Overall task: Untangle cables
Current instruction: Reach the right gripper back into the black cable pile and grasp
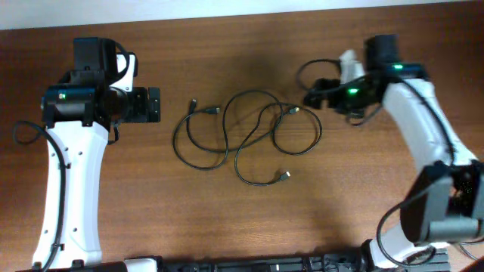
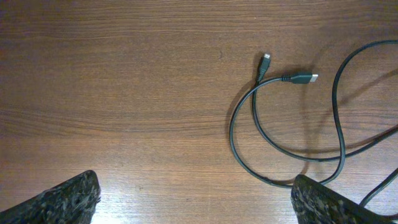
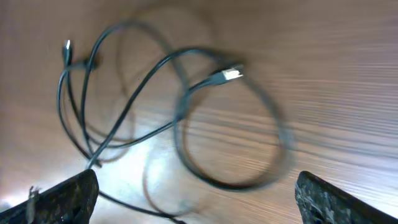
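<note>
At table (image 1: 249,219) centre, cables (image 1: 246,136) lie in overlapping loops. Left gripper (image 1: 155,105) at 9 o'clock, right gripper (image 1: 311,97) at 2, both with jaws spread, empty. Risk: closing on two crossed strands at once would drag the tangle tighter.

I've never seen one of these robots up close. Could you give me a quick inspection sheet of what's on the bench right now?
Surface: wooden table, bare wood apart from the job's things.
Job's things: thin black cables in loose overlapping loops mid-table; four plugs show, one at; no tight knot seen.
Clutter: nothing seen.
Grippers: left gripper open, empty, apart from the loops on their left. Right gripper open, empty, at the right-hand loop; contact cannot be told.
Cables: thicker arm wires loop beside the arms, clear of the job's cables.
Surroundings: pale strip past the table's far edge; nothing else seen.
</note>
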Action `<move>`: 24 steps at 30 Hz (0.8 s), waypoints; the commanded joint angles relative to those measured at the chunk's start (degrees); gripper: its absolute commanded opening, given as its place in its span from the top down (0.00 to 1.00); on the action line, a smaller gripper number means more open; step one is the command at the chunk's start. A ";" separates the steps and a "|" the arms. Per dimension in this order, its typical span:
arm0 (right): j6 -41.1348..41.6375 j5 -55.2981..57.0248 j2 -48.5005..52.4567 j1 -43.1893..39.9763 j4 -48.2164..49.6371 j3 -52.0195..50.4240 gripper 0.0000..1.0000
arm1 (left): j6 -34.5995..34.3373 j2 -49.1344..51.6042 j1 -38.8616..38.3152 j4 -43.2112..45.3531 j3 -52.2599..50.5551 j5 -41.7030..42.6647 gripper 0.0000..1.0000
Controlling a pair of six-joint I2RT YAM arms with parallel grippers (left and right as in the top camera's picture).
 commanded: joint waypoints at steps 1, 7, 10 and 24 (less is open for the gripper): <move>2.10 -0.48 2.80 6.08 1.31 0.11 0.01 | 0.72 0.09 0.24 -0.09 0.55 -0.44 0.01; 4.24 -0.48 6.19 15.82 2.47 0.09 0.01 | 0.72 0.09 0.24 -0.07 0.55 -0.42 0.01; 7.89 -0.46 7.45 19.28 4.94 0.07 0.01 | 0.72 0.09 0.24 -0.07 0.55 -0.44 0.01; 26.49 12.87 10.67 28.87 14.58 -0.17 0.00 | 0.72 0.09 0.24 -0.09 0.55 -0.44 0.01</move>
